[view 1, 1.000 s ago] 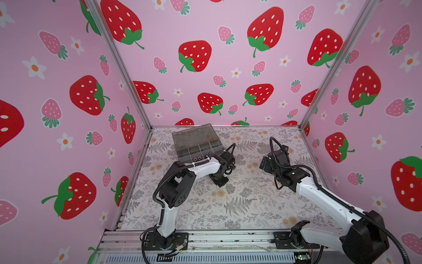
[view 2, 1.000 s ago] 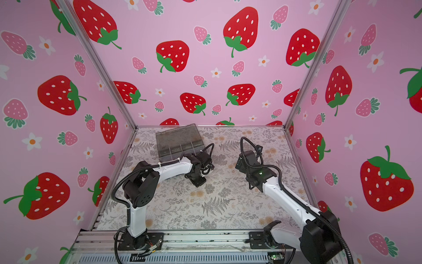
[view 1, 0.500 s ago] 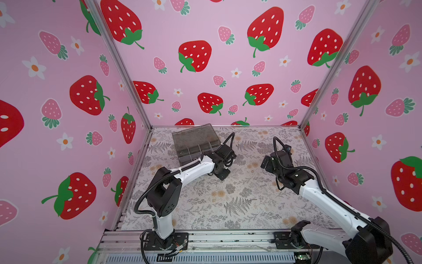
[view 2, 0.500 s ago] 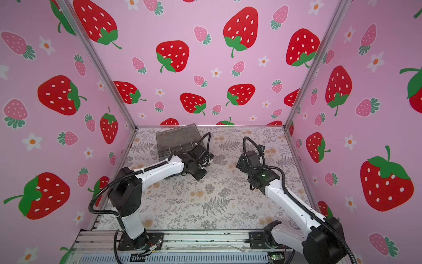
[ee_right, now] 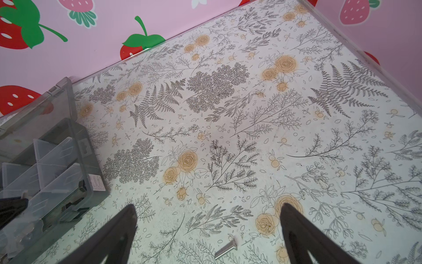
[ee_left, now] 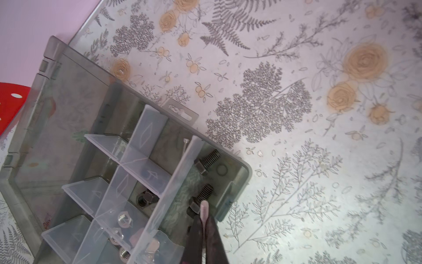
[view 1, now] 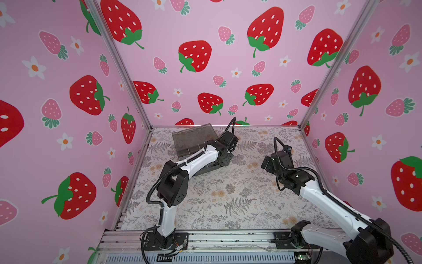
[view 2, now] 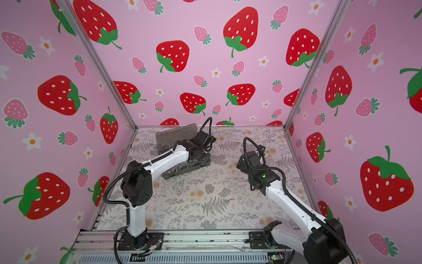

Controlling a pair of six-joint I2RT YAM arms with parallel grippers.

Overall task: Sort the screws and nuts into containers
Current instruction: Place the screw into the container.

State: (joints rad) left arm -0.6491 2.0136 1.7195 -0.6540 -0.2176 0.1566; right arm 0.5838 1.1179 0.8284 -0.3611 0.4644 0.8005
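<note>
The smoky-grey box (ee_left: pixel 242 180) has clear dividers (ee_left: pixel 146 137); black bolts (ee_left: pixel 208 160) with threaded shafts lie inside. The left gripper (ee_left: pixel 204 214) is clenched, the right gripper (ee_right: pixel 207 228) released over a silver screw (ee_right: pixel 226 251).

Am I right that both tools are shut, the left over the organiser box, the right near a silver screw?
No: the right wrist view shows the right tool open near the silver screw; the left tool is shut over the organiser box.

At frame centre in both top views, the left arm (view 1: pixel 201 160) hides most of the organiser box (view 1: pixel 190 140) compartments.
</note>
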